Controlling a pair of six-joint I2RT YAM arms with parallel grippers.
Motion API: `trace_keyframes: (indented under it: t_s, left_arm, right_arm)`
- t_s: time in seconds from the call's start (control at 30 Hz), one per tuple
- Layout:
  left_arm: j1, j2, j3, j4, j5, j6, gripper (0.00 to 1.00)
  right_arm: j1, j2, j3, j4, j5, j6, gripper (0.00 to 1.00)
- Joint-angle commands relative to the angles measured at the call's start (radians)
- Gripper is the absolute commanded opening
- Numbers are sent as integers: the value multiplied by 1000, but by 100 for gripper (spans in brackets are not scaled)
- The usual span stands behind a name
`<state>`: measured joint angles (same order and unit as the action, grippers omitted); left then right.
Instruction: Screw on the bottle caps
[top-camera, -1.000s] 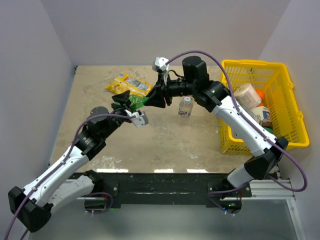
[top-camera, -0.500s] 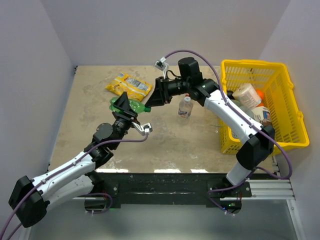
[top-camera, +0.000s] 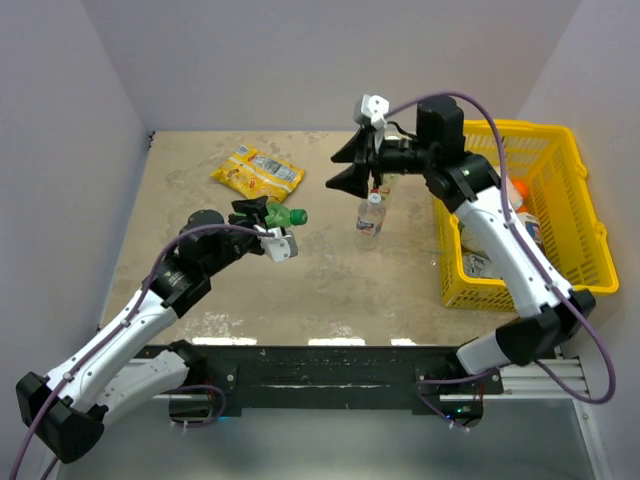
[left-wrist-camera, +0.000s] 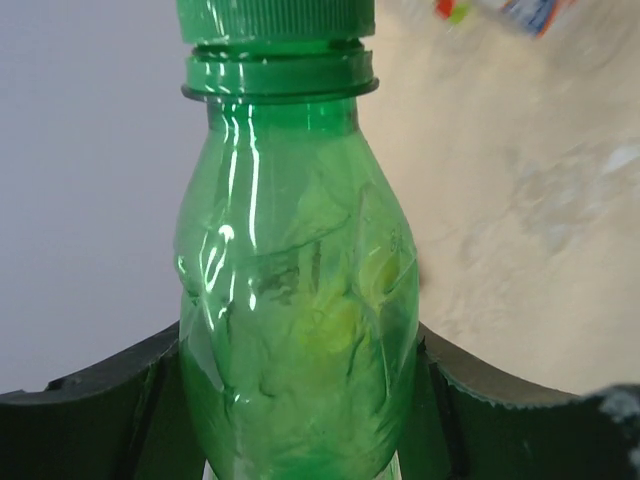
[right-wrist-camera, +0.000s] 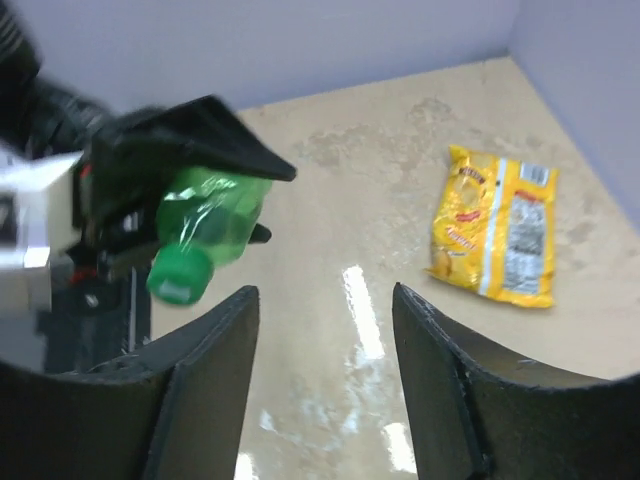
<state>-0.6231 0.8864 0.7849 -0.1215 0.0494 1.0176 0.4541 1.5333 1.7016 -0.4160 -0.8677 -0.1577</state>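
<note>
My left gripper (top-camera: 256, 215) is shut on the green bottle (top-camera: 275, 214), which it holds tilted above the table. In the left wrist view the bottle's (left-wrist-camera: 295, 300) body fills the space between the jaws, and the dark green cap (left-wrist-camera: 275, 20) sits on its neck. My right gripper (top-camera: 342, 170) hangs open and empty to the right of the bottle, apart from it. From the right wrist the green bottle (right-wrist-camera: 212, 212) and its cap (right-wrist-camera: 180, 275) show at the left, beyond my open gripper (right-wrist-camera: 325, 310). A clear labelled bottle (top-camera: 371, 215) stands upright on the table.
A yellow snack packet (top-camera: 257, 170) lies at the back left of the table, also visible as the packet (right-wrist-camera: 495, 235) in the right wrist view. A yellow basket (top-camera: 575, 270) with bulky containers stands at the right edge, under my right arm.
My right gripper has opened, let go of the green cap and drawn back to the right. The left arm has shifted a little while still holding the green bottle.
</note>
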Motion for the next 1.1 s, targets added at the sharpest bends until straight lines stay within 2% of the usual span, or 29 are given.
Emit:
trace_keyframes:
  t_s: [0.0, 0.03, 0.1, 0.13, 0.3, 0.5, 1.07]
  left_arm:
    - [28, -4, 85, -190, 369, -329, 0]
    - [33, 8, 92, -191, 397, -346, 0]
    - [39, 22, 93, -150, 451, -415, 0]
    - [40, 23, 94, -142, 463, -430, 0]
    - [43, 54, 134, -148, 504, -459, 0]
    - [46, 59, 155, -158, 517, -459, 0]
    - [51, 65, 166, -147, 524, -436, 0]
  right_arm:
    - [58, -127, -19, -286, -8, -543, 62]
    - [70, -134, -20, -321, 2, -640, 64]
    - [115, -153, -37, -346, 30, -678, 67]
    - [129, -160, -43, -343, 35, -690, 72]
    - [235, -162, -48, -377, 85, -766, 73]
    - [282, -145, -39, -443, 119, -842, 69]
    - [324, -147, -31, -354, 119, -813, 56]
